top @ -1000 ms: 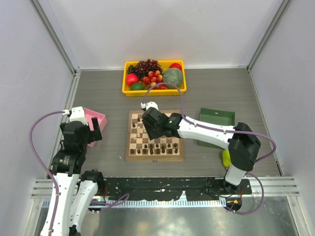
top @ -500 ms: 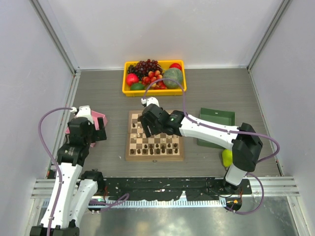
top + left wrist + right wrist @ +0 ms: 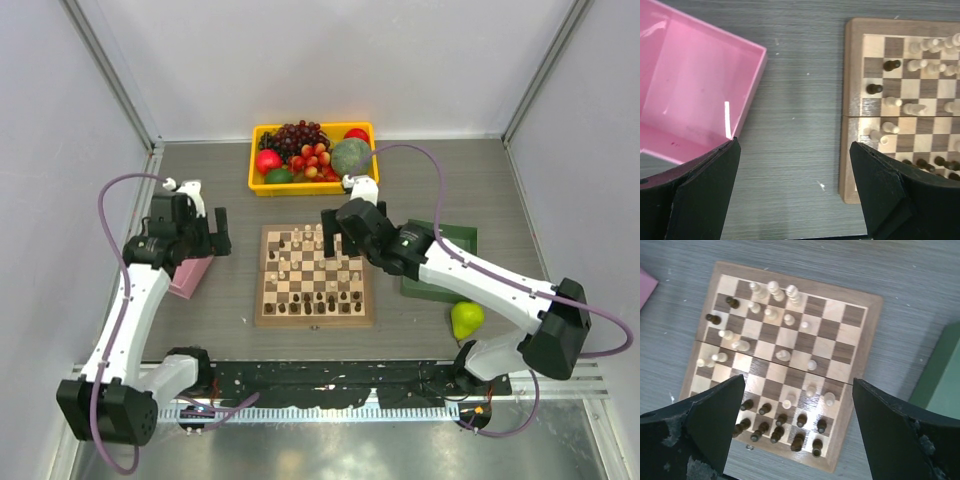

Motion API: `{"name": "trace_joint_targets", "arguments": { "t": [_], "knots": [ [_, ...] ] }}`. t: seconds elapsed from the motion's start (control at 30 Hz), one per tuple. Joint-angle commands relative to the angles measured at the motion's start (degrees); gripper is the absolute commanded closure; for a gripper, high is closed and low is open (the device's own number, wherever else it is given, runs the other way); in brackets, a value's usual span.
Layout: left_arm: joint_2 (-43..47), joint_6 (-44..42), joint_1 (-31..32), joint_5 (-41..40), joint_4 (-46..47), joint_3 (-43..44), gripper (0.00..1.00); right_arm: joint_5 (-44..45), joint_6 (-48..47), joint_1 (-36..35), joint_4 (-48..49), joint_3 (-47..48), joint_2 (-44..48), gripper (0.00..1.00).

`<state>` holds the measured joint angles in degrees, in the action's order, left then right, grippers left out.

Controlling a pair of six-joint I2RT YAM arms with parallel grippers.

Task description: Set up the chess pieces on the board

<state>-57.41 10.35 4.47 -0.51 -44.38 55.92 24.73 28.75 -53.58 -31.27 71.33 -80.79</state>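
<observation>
The board (image 3: 315,322) lies at the table's middle. Cream chess pieces (image 3: 772,290) are scattered over its far half. Dark chess pieces (image 3: 785,425) stand in two rows along its near side, and two dark ones (image 3: 722,310) sit among the cream pieces at the far left. My right gripper (image 3: 337,232) hovers over the board's back edge. Its jaws (image 3: 797,430) are open, wide apart and empty. My left gripper (image 3: 212,238) is open and empty over bare table (image 3: 795,195), between the pink tray (image 3: 690,100) and the board's left border (image 3: 852,100).
A yellow basket (image 3: 256,180) of fruit stands behind the board. A green tray (image 3: 440,258) lies right of the board, and a green pear (image 3: 466,318) sits in front of it. The pink tray (image 3: 190,272) is at the left.
My right gripper opened and drew back from the board's left part to its back edge. My left arm swung forward past the pink tray toward the board.
</observation>
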Motion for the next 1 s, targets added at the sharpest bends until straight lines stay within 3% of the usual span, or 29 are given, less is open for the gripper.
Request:
{"name": "trace_joint_targets", "arguments": {
  "t": [0.0, 0.27, 0.8, 0.97],
  "knots": [
    [-5.51, 0.55, 0.80, 7.10, 2.80, 4.98, 0.01, 2.78, 2.71, 2.07, 2.61, -3.47, 4.68, 0.04],
    [-17.73, 0.11, 9.32, 2.45, 2.63, 11.58, 0.09, -0.82, 1.65, 4.45, 3.14, -6.20, 7.32, 0.00],
    [-29.68, 5.56, 14.86, 3.50, 8.52, 12.46, 0.36, -2.67, 2.36, 4.72, 3.05, -6.64, 5.65, 0.04],
    [-32.85, 6.26, 15.57, 4.21, 9.05, 13.34, 0.40, -2.58, 2.27, 4.80, 2.70, -6.64, 5.56, 0.04]
  ]
}}
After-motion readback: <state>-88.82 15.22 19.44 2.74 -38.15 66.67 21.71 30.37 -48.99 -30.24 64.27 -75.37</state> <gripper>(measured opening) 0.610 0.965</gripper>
